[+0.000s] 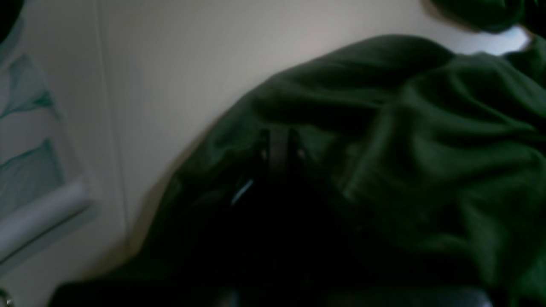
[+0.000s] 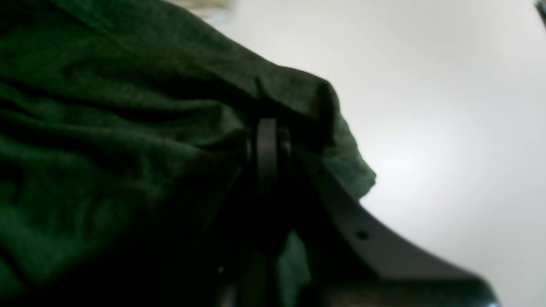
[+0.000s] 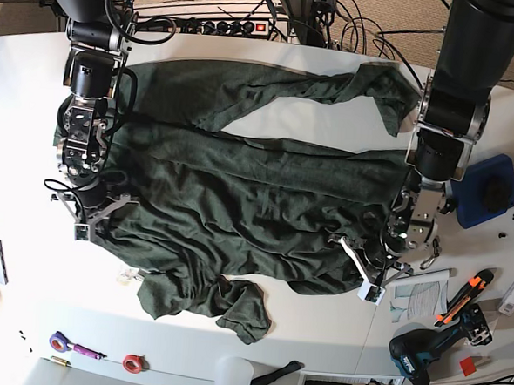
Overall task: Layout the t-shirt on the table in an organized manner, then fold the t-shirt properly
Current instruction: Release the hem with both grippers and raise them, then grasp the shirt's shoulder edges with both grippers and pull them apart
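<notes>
The dark green t-shirt [image 3: 257,192] lies spread and wrinkled across the white table [image 3: 36,100], with one sleeve at the far right and a bunched part at the near edge. My right gripper [image 3: 101,215] sits at the shirt's left edge. In the right wrist view its fingers [image 2: 266,140] are shut with a fold of the t-shirt [image 2: 128,128] pinched over them. My left gripper [image 3: 360,255] is at the shirt's lower right edge. In the dark left wrist view it [image 1: 279,143] stands shut, buried in the t-shirt [image 1: 426,128].
A blue pad [image 3: 488,191], a printed sheet [image 3: 421,296], an orange-handled tool [image 3: 465,308] and a cordless drill [image 3: 417,356] crowd the table's right side. Tape rolls [image 3: 133,361] lie at the near left. A power strip [image 3: 224,25] and cables run along the far edge.
</notes>
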Controlling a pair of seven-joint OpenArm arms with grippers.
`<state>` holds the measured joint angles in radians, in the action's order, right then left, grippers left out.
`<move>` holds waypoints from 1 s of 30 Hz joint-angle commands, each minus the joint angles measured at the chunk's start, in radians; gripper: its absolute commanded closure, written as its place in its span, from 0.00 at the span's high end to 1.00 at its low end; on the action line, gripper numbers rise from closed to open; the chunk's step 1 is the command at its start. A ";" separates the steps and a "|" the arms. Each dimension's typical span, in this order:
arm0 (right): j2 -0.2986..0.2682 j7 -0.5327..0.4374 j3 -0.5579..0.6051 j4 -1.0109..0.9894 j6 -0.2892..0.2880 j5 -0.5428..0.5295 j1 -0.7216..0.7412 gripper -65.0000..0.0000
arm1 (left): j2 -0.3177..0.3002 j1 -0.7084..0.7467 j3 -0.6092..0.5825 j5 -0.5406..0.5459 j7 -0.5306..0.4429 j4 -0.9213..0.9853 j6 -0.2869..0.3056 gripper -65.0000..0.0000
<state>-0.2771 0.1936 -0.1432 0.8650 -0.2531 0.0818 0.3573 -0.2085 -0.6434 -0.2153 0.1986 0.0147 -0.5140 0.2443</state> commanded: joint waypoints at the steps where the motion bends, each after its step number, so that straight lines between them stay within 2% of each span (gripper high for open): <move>1: -0.028 0.026 -0.002 0.005 0.043 0.017 0.015 0.00 | -0.011 -0.022 0.002 -0.013 0.013 -0.006 -0.076 0.00; 3: -0.040 0.027 -0.002 0.005 0.104 0.017 0.016 0.00 | -0.013 -0.024 0.002 -0.013 0.000 -0.006 -0.167 0.00; 4: -0.047 0.029 -0.002 0.005 0.130 0.017 0.017 0.00 | -0.016 -0.025 0.002 -0.013 -0.008 -0.006 -0.188 0.00; 9: -0.069 0.021 -0.002 0.005 0.158 0.017 0.029 0.00 | -0.024 -0.040 0.002 -0.012 -0.047 -0.007 -0.190 0.00; 13: -0.069 0.010 -0.002 0.005 0.153 0.017 0.060 0.00 | -0.024 -0.060 0.002 -0.012 -0.107 -0.007 -0.095 0.00; 15: -0.069 0.012 -0.002 0.005 0.149 0.016 0.089 0.00 | -0.025 -0.080 0.002 -0.012 -0.113 -0.007 -0.027 0.00; 16: -0.069 0.015 -0.002 0.005 0.144 0.016 0.104 0.00 | -0.026 -0.092 0.002 -0.012 -0.112 -0.007 0.008 0.03; 18: -0.069 0.021 -0.002 0.005 0.129 0.012 0.136 0.14 | -0.027 -0.112 0.002 -0.011 -0.110 -0.007 0.058 0.31; 19: -0.069 0.022 -0.002 0.005 0.124 0.008 0.150 0.20 | -0.027 -0.121 0.002 0.000 -0.105 -0.007 0.071 0.40; 20: -0.069 0.021 -0.002 0.005 0.121 0.005 0.164 0.22 | -0.028 -0.127 0.002 0.020 -0.098 -0.007 0.072 0.45; 22: -0.069 0.027 -0.002 0.010 0.122 0.005 0.187 0.22 | -0.034 -0.133 0.002 0.079 -0.076 -0.012 0.081 0.46; 23: -0.069 0.044 -0.003 0.022 0.122 0.003 0.189 0.22 | -0.043 -0.131 0.002 0.117 -0.058 -0.024 0.122 0.45; 25: -0.069 0.073 -0.003 0.069 0.108 -0.039 0.179 0.21 | -0.068 -0.116 0.004 0.174 -0.030 -0.062 0.256 0.38; 27: -0.069 0.101 -0.003 0.138 0.040 -0.067 0.154 0.21 | -0.092 -0.093 0.014 0.197 -0.037 -0.110 0.454 0.30; 30: -0.068 0.143 -0.003 0.302 -0.091 -0.103 0.077 0.18 | -0.125 -0.022 0.043 0.265 -0.001 -0.235 0.454 0.21</move>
<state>-0.3283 0.3626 -0.1429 1.1542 -0.3542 -0.0143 0.4038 -0.3176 -0.6342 -0.1780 0.4461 0.0387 -0.7368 0.6750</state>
